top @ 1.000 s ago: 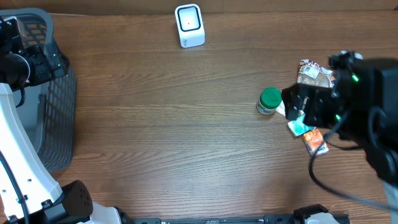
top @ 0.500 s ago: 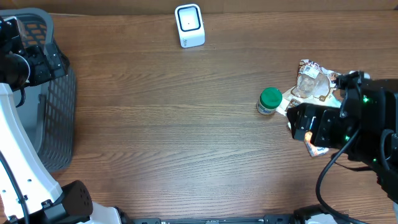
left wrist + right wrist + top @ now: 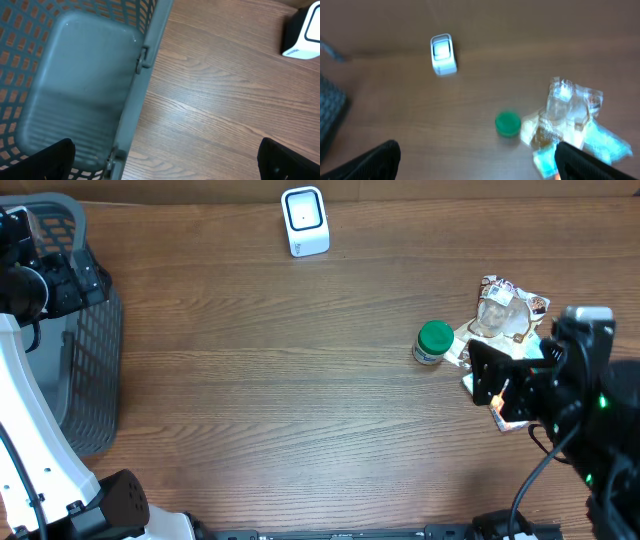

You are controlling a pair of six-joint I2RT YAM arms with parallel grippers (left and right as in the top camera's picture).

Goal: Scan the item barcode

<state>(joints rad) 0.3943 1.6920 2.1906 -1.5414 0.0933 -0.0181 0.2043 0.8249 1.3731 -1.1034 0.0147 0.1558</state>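
**Overhead view.** The items lay at the right middle of the frame: a green-lidded jar [image 3: 434, 340], with a clear packet [image 3: 503, 308] to its upper right. Smaller packets were partly hidden under the right arm. The scanner [image 3: 304, 220] stood at top centre, well apart from them. The left arm sat at the far left by the basket [image 3: 95, 380], so the right arm was judged the nearer.

**Left wrist view.** The left gripper [image 3: 165, 150] had its 2 jaws spread wide and empty above the basket rim. No item was in view.

**Right wrist view.** The picture was blurred. The right gripper [image 3: 477, 150] had its jaws wide apart, holding nothing. The jar lay ahead of the gap, slightly right of centre, with the packets toward the right-hand finger. Seen from above the jar was round, so it showed no long axis.
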